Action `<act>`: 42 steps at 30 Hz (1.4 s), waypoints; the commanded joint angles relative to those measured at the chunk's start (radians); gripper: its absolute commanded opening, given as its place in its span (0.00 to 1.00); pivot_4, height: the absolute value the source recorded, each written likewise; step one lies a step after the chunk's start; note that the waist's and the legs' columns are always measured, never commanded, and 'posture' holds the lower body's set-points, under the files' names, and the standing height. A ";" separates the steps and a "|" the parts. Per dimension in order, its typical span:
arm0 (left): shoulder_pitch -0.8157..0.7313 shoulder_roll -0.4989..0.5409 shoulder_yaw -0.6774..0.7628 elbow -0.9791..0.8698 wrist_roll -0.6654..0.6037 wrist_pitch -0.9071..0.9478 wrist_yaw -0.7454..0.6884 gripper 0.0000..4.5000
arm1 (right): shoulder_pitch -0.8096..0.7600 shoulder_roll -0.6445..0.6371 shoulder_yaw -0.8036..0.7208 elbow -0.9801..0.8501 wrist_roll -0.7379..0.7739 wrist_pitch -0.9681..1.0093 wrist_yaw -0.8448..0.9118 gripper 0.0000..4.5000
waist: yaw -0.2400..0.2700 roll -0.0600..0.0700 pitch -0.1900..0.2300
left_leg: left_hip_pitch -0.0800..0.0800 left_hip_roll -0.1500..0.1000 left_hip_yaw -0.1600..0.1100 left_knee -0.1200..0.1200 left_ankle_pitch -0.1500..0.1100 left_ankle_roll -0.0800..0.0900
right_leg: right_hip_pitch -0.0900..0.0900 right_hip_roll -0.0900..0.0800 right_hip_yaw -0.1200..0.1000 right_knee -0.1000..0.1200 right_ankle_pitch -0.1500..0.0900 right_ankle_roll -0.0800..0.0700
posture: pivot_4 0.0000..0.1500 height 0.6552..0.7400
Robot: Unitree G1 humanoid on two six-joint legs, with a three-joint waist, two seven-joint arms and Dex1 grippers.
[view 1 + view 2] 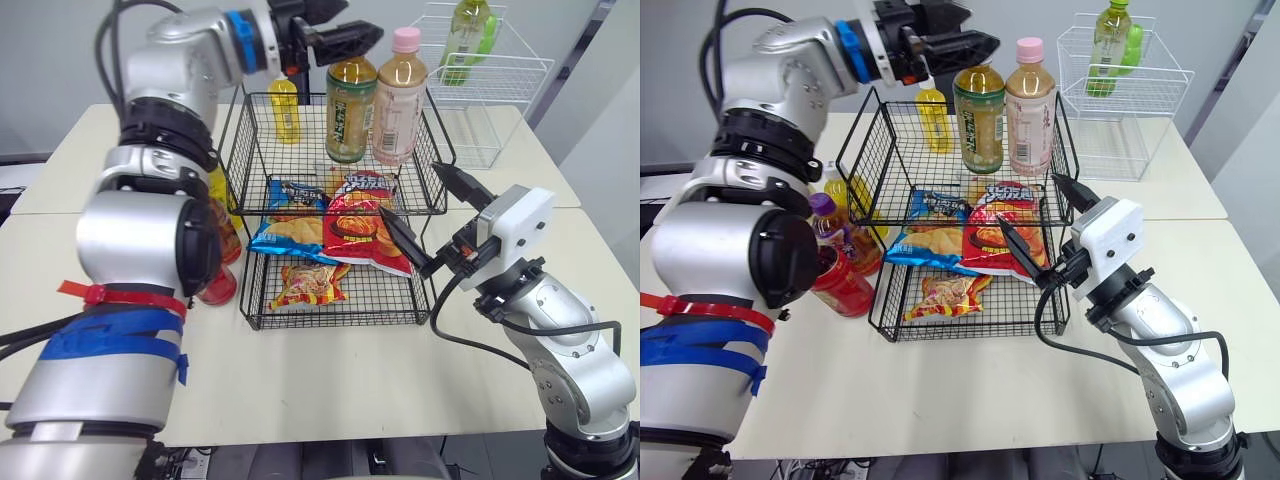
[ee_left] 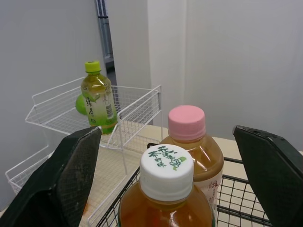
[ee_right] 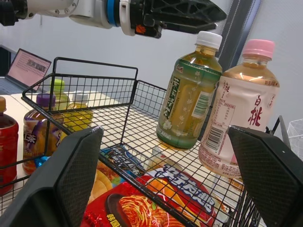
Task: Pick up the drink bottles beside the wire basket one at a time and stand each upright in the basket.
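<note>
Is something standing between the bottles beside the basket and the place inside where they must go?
Yes. The basket's raised left wall stands between the red bottle, the purple-capped bottle and the upper shelf, so each probably must go over it. The shelf's left front looks free.

My left arm (image 1: 150, 130) comes up from 7 o'clock in the head view, bends at the elbow and sends its forearm across the top toward 3 o'clock. The left pincer (image 1: 360, 22) points to 3 o'clock, its two black fingers (image 2: 61, 189) spread wide. My right arm (image 1: 560, 340) rises from 5 o'clock with the white wrist housing (image 1: 515, 215) cocked. The right pincer (image 1: 406, 187) aims toward 10 o'clock, jaws parted wide.
</note>
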 commanded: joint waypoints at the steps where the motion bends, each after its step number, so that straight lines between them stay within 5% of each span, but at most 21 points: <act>1: 0.039 0.070 0.053 -0.162 -0.057 0.068 -0.016 0.99 | -0.019 -0.004 -0.014 -0.010 0.024 -0.031 0.032 1.00 | -0.003 0.000 0.000 | 0.000 0.000 0.000 0.000 0.000 0.000 | 0.000 0.000 0.000 0.000 0.000 0.000 | 1.00 1.00; 11: 0.449 0.429 0.265 -0.675 -0.128 0.260 0.128 0.99 | -0.125 -0.004 -0.007 0.115 0.160 -0.041 0.197 1.00 | -0.013 0.001 0.000 | 0.003 0.001 0.000 0.001 0.000 0.000 | 0.002 0.001 0.001 0.001 0.003 -0.005 | 1.00 1.00; 16: 0.869 0.564 0.517 -0.904 -0.185 0.385 0.132 0.99 | -0.226 -0.031 0.016 0.225 0.272 -0.023 0.372 1.00 | -0.014 0.002 -0.001 | 0.006 0.001 0.002 -0.001 0.000 0.000 | 0.004 -0.001 0.002 0.001 0.002 -0.005 | 1.00 1.00; 21: 1.332 0.462 0.879 -1.195 -0.245 0.509 0.165 0.99 | -0.309 -0.057 0.045 0.321 0.347 -0.005 0.534 1.00 | 0.002 0.001 -0.001 | 0.006 0.002 0.001 0.002 0.000 0.000 | 0.005 0.000 0.001 0.000 0.002 -0.005 | 1.00 1.00; 30: 1.939 0.184 1.175 -1.510 -0.397 0.547 0.153 0.99 | -0.400 -0.065 0.068 0.425 0.383 0.017 0.671 1.00 | 0.021 0.000 -0.002 | 0.012 0.004 0.001 0.001 0.000 0.000 | 0.009 0.000 0.000 -0.001 0.000 -0.007 | 1.00 1.00; 36: 2.013 0.182 1.179 -1.538 -0.482 0.539 0.232 0.99 | -0.396 -0.050 0.063 0.415 0.366 0.015 0.649 1.00 | 0.031 0.000 -0.002 | 0.019 0.004 0.000 0.000 0.000 -0.001 | 0.017 0.000 -0.001 -0.001 -0.006 -0.011 | 1.00 1.00; 42: 1.850 0.269 1.036 -1.480 -0.452 0.469 0.375 0.99 | -0.377 -0.035 0.056 0.392 0.345 0.004 0.593 1.00 | 0.030 0.000 -0.002 | 0.020 0.004 0.000 0.000 0.000 -0.001 | 0.017 0.001 -0.001 -0.001 -0.006 -0.011 | 1.00 1.00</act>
